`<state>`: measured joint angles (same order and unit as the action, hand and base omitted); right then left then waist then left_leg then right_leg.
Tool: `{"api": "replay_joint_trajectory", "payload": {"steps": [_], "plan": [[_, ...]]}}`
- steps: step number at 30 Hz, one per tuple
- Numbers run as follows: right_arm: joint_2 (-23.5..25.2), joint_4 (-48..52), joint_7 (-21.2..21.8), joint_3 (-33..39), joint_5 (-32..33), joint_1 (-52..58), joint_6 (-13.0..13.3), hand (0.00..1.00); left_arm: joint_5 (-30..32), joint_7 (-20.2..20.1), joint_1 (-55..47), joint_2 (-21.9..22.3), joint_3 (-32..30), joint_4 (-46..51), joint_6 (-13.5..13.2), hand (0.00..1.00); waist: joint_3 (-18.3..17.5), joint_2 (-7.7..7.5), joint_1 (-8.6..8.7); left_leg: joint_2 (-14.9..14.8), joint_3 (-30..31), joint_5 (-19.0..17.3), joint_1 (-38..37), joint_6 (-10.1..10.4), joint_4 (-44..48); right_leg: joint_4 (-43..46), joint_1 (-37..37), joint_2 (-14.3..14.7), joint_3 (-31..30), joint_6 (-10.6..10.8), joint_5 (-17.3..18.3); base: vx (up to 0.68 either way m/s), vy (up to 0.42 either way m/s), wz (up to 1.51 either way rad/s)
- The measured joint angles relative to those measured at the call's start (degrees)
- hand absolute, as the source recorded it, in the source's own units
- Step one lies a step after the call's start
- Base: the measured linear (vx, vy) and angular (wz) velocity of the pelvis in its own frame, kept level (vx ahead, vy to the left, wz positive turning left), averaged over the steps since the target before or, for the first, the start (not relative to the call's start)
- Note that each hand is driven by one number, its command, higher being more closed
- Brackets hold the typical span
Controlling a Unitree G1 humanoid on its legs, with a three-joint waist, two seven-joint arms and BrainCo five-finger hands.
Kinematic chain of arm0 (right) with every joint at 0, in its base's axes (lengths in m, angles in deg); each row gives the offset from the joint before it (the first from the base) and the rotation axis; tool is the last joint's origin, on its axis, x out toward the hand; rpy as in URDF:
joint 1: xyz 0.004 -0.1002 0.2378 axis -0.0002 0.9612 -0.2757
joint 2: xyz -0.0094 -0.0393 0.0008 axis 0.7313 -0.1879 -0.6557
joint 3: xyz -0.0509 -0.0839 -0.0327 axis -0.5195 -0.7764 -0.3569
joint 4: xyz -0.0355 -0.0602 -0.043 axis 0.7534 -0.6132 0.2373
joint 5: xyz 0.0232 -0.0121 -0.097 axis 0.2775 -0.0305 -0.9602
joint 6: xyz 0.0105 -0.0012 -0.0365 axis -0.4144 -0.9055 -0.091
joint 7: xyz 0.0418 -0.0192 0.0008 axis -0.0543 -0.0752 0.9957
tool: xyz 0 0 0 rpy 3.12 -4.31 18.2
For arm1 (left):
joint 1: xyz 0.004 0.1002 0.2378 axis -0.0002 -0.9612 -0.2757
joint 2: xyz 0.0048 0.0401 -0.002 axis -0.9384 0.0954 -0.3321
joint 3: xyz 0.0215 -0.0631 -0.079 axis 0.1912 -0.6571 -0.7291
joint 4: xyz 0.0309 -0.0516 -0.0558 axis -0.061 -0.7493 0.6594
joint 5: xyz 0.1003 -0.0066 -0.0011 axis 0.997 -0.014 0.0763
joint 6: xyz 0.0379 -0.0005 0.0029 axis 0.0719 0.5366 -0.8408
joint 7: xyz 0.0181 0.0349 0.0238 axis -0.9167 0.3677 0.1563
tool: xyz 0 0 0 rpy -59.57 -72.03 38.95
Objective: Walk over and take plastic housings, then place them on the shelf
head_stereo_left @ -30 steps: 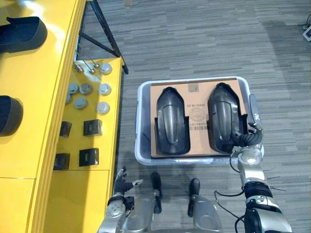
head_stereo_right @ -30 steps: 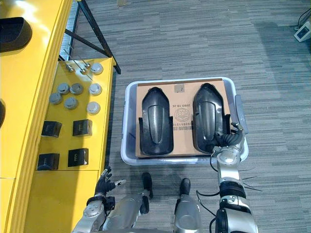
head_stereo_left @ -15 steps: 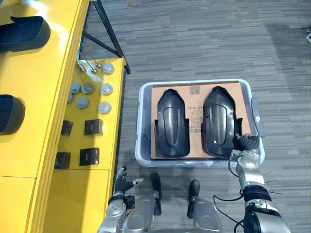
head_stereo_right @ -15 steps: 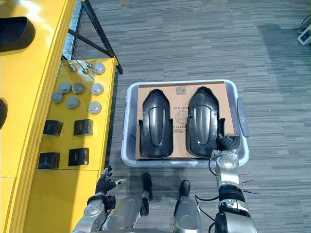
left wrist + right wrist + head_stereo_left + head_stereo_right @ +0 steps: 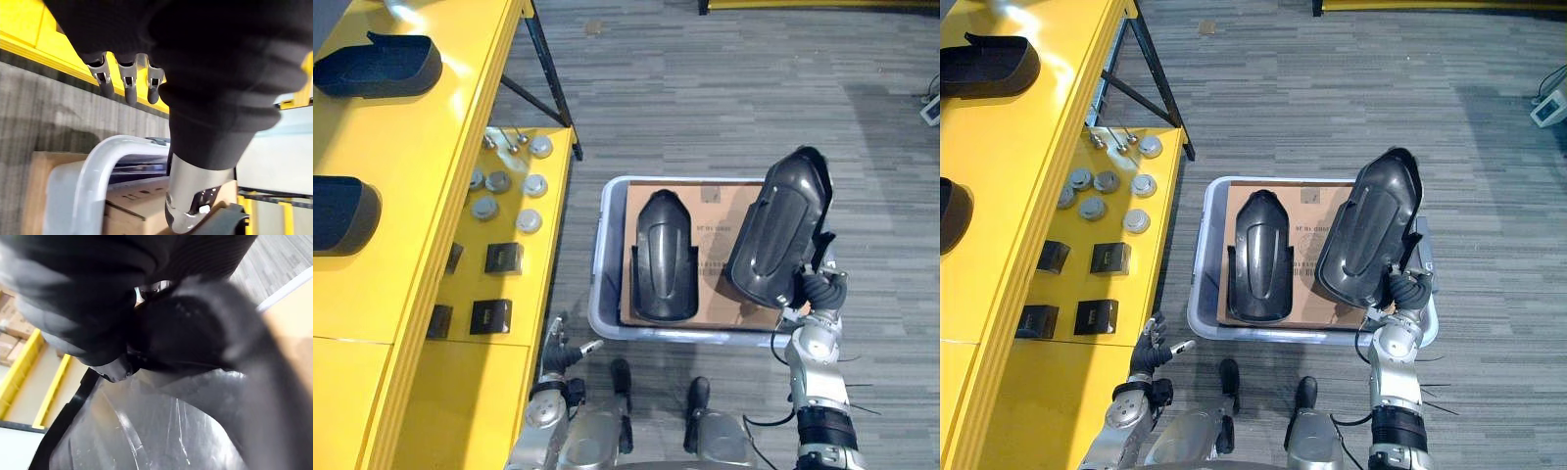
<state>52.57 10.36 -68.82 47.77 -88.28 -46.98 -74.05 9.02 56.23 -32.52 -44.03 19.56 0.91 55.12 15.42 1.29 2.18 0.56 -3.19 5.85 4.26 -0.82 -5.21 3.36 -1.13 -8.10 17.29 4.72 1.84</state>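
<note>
While right hand (image 5: 815,290) is clamping plastic housing (image 5: 775,227) by lower end, it's holding it tilted above bin (image 5: 607,257), likely to clear rim | second housing (image 5: 664,257) is lying on cardboard (image 5: 713,257) inside | left hand (image 5: 560,356) is hanging open by shelf (image 5: 401,225)

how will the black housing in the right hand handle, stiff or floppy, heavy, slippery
Probably stiff: the glossy black moulded plastic housing holds its shape though the right robot hand grips only its lower edge. Likely light for its size, since it looks like a hollow shell. Its shiny surface may be slippery, and held at one end it could swing.
</note>
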Motion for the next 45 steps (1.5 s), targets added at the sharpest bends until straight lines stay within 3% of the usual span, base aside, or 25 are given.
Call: {"api": "replay_joint_trajectory", "payload": {"steps": [8,16,20,24,28,29,32,33,37,39,42,45], "plan": [[0.1,9.2,-1.7,-5.1,-10.6,-0.4,0.0,1.0,0.0,3.4,1.2,1.4,1.4,22.4,-4.1,0.0,-3.0,0.07,0.02,0.4,1.3,0.0,-1.2,0.0,-0.1,-0.7,2.3,-0.1,1.5,0.0,0.0,0.03,-0.001,0.11],[0.3,10.7,-1.7,-15.4,-15.9,-2.2,-0.8,1.0,-3.9,4.3,7.8,1.7,14.4,24.9,-4.3,0.0,-6.0,0.15,0.05,0.4,1.3,0.1,-2.0,-0.1,-0.6,-0.7,3.0,-0.1,1.4,0.0,0.0,-0.05,0.011,0.0],[1.4,12.4,-1.7,-20.9,-17.0,-2.5,-0.9,1.0,-3.6,5.8,11.6,2.9,18.4,22.3,-3.2,0.0,-7.4,0.24,0.15,0.3,1.3,0.5,-2.1,-0.1,-0.7,-0.6,2.9,0.0,1.2,0.0,0.0,-0.03,0.006,-0.01],[2.5,15.1,-1.7,-28.8,-18.3,-2.6,-0.3,1.0,-1.5,8.6,14.0,3.5,21.1,17.0,0.3,0.0,-9.0,0.04,0.16,0.2,0.7,1.0,-2.3,-0.2,-0.7,-0.6,2.9,0.1,0.6,-0.1,-0.1,0.0,0.002,-0.05],[3.3,15.1,-2.0,-31.4,-18.8,-2.6,0.2,1.0,-0.1,12.0,14.8,3.5,21.1,13.8,2.1,0.0,-9.4,-0.06,0.01,0.1,0.1,1.0,-2.8,-0.1,-0.7,-0.4,2.9,0.2,-0.1,-0.2,-0.1,-0.01,0.006,-0.09],[3.3,15.1,-2.0,-31.7,-18.8,-2.6,0.2,1.0,0.3,12.9,15.3,3.5,21.2,12.6,2.4,1.0,-9.4,-0.07,0.06,0.1,0.0,1.1,-2.8,-0.2,-0.7,-0.4,2.9,0.2,-0.2,-0.2,-0.2,-0.03,0.017,-0.05],[3.2,15.1,-2.8,-33.0,-18.7,-2.5,0.2,1.0,0.4,14.6,16.1,3.5,21.4,10.8,3.4,1.0,-9.6,-0.28,0.15,0.1,-0.3,1.1,-3.0,-0.2,-0.7,-0.4,2.8,0.2,-0.8,-0.2,-0.3,-0.03,0.015,-0.08],[3.0,15.1,-2.9,-33.4,-18.6,-2.5,0.2,0.0,0.3,14.9,16.2,3.5,21.5,10.2,3.5,1.0,-9.9,-0.46,0.22,0.0,-0.4,1.1,-3.0,-0.2,-0.7,-0.4,2.8,0.2,-0.9,-0.2,-0.3,-0.01,0.008,-0.08],[1.6,15.1,-2.7,-35.2,-15.4,-2.2,0.5,0.0,-1.4,15.7,16.3,2.9,22.3,8.2,3.7,1.0,-11.5,-0.81,0.21,-0.1,-0.8,1.1,-3.1,-0.2,-0.7,-0.5,2.7,0.3,-1.3,-0.3,-0.3,0.0,0.001,-0.05],[1.0,15.1,-2.2,-36.5,-13.3,-2.2,2.0,0.0,-1.4,15.7,16.3,2.2,22.0,8.1,4.2,1.0,-11.9,-0.83,0.2,-0.2,-1.0,1.1,-3.2,-0.1,-0.7,-0.4,2.6,0.4,-1.5,-0.4,-0.4,0.0,-0.004,-0.06],[-0.1,15.0,0.3,-38.1,-8.5,-2.1,4.5,0.0,-1.8,15.7,16.3,1.7,20.7,8.1,4.7,1.0,-11.9,-0.91,0.17,-0.4,-1.0,1.3,-3.2,0.1,-0.8,-0.4,2.6,0.7,-1.6,-0.5,-0.4,0.0,0.0,0.0],[-2.3,14.7,2.9,-37.8,-3.7,-2.1,4.8,0.0,-1.8,15.6,16.2,0.3,20.5,8.1,4.7,1.0,-12.4,-1.18,0.01,-0.6,-0.9,1.4,-3.2,0.3,-0.8,-0.4,2.7,0.9,-1.5,-0.9,-0.3,0.0,0.0,0.0]]}}
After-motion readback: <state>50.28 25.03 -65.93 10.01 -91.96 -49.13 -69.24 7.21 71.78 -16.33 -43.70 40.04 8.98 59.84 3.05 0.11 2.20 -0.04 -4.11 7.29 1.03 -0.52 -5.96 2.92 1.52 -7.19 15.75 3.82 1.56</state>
